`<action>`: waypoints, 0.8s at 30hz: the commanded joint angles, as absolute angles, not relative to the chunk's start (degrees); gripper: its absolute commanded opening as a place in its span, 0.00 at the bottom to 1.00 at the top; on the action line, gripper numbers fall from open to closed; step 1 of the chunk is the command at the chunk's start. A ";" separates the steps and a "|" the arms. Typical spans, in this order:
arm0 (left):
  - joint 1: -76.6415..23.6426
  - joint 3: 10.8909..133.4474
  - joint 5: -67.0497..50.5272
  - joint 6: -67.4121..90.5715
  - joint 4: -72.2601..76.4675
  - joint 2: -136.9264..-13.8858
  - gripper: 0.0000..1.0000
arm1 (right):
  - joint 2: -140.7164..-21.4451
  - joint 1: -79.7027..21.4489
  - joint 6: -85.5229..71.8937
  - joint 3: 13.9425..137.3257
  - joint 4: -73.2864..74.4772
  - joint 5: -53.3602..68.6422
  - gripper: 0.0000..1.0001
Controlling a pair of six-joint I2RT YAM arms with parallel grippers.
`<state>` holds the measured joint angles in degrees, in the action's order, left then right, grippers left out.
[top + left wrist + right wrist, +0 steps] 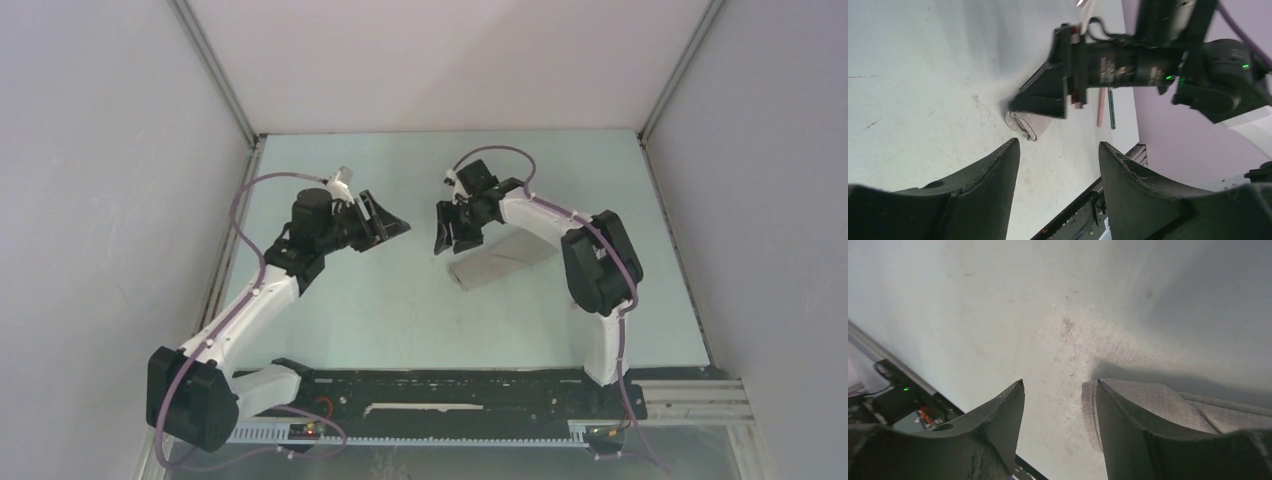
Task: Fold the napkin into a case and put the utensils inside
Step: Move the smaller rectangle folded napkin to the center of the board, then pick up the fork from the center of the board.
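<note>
The left arm (pixel 250 305) reached from its base, well to the near left of the case (pixel 500 262), with the wrist turned sideways. The left gripper (pixel 393 226) pointed at the case's left end and hung off it with its jaws spread wide and nothing between them. The right arm (pixel 600 270) rose near the case's right end, bent at the elbow, and ran its forearm along the case's far edge. The right gripper (pixel 1059 385) tipped down at the case's left end with its jaws parted, one finger (pixel 1128 440) over the cloth's edge and the other just off it.
</note>
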<state>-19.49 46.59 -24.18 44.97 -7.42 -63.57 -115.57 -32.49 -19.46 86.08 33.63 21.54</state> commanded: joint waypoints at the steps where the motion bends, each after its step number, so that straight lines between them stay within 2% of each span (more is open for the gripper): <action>1: -21.04 47.20 -25.09 44.17 -3.99 -65.52 0.65 | -106.12 -28.55 -21.71 85.99 29.20 27.34 0.64; 3: -21.90 47.47 -25.61 44.25 -3.36 -67.18 0.65 | -102.14 -26.66 -23.17 83.37 26.90 28.77 0.64; 9: -26.26 48.93 -26.83 44.95 -1.89 -70.82 0.65 | -90.99 -18.85 -22.44 76.32 32.08 25.77 0.64; 13: -30.23 48.92 -27.39 45.01 -1.58 -70.85 0.65 | -84.97 -8.96 -24.97 70.68 39.14 17.13 0.58; 17: -33.56 48.11 -28.24 44.63 -1.58 -68.93 0.66 | -84.42 0.93 -29.52 69.79 48.97 3.23 0.57; 21: -35.21 47.18 -29.44 43.65 -2.11 -66.40 0.66 | -85.00 5.73 -28.76 68.91 50.29 -2.72 0.56; 24: -35.39 46.76 -29.52 42.57 -3.27 -64.68 0.67 | -88.80 8.09 -27.55 69.23 49.15 -0.81 0.53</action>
